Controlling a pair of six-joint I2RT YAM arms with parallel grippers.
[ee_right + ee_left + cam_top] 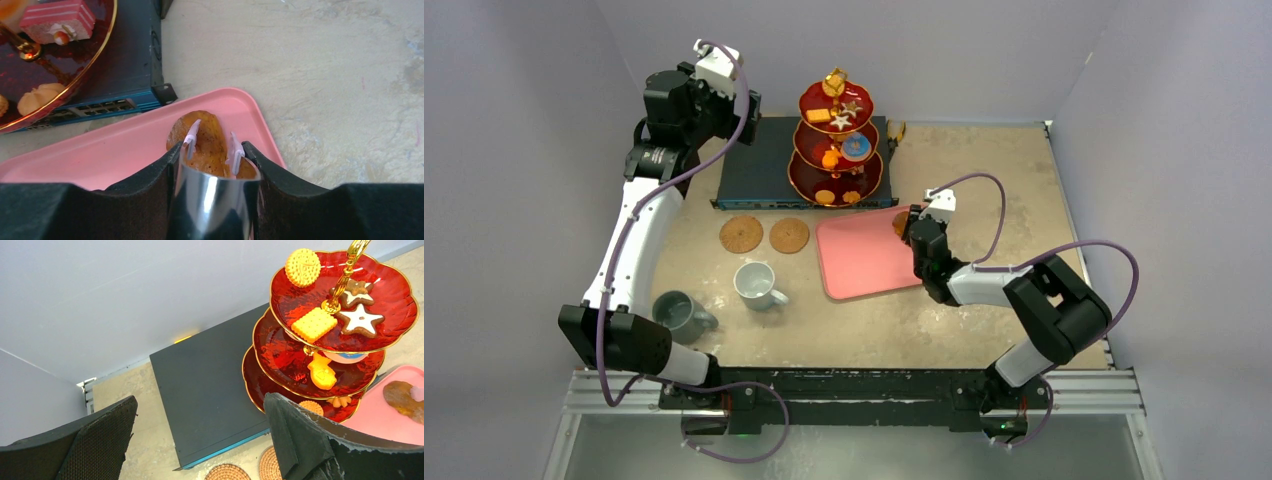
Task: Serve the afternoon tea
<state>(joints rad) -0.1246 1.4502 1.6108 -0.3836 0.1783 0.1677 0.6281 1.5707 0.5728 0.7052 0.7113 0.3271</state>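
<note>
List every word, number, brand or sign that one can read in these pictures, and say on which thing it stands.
No text can be read in any view.
Round yellow biscuit, top tier of the red stand: embossed marks, too small to read.
Blue-topped pastry, middle tier: a mark, blurred.
Dark electronics box: no label shows.
Metal tongs: no marking shows.

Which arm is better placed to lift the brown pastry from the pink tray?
Right. Its pincer grips metal tongs whose tips are right at the brown pastry on the pink tray. The left pincer hangs open near the red stand, away from the tray.
</note>
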